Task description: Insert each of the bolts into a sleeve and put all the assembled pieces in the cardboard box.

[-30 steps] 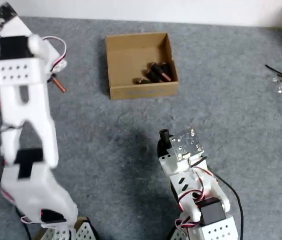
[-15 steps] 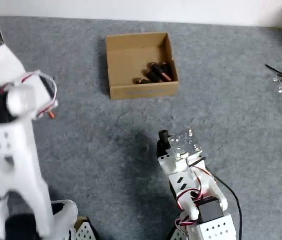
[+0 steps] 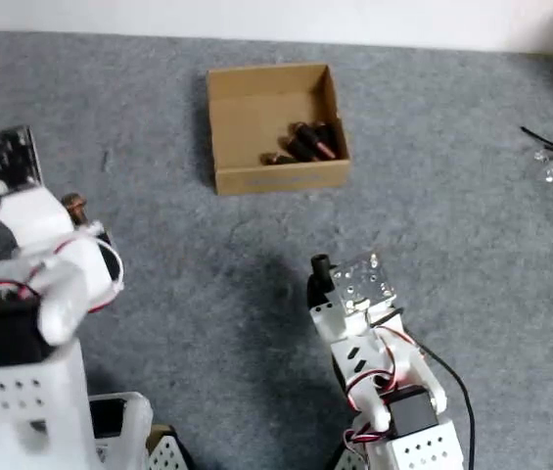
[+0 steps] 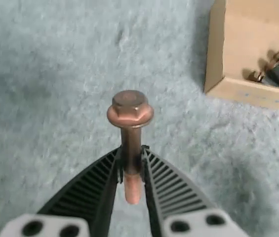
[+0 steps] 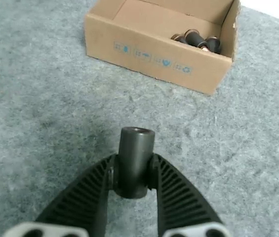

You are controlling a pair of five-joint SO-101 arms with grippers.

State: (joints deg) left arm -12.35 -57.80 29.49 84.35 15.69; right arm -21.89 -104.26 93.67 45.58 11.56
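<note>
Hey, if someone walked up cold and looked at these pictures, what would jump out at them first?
The left gripper, at the left side of the table, grips a copper bolt by its shank. The right gripper, near the middle, clamps a black sleeve with its open end showing. Beyond them, the cardboard box holds a few assembled pieces in one corner.

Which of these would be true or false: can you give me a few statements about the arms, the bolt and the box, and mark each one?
1. The left gripper holds a bolt. True.
2. The right gripper is empty. False: it is shut on a sleeve.
3. The box has assembled pieces inside. True.
4. The bolt sits inside the sleeve. False: they are apart, one in each gripper.
</note>
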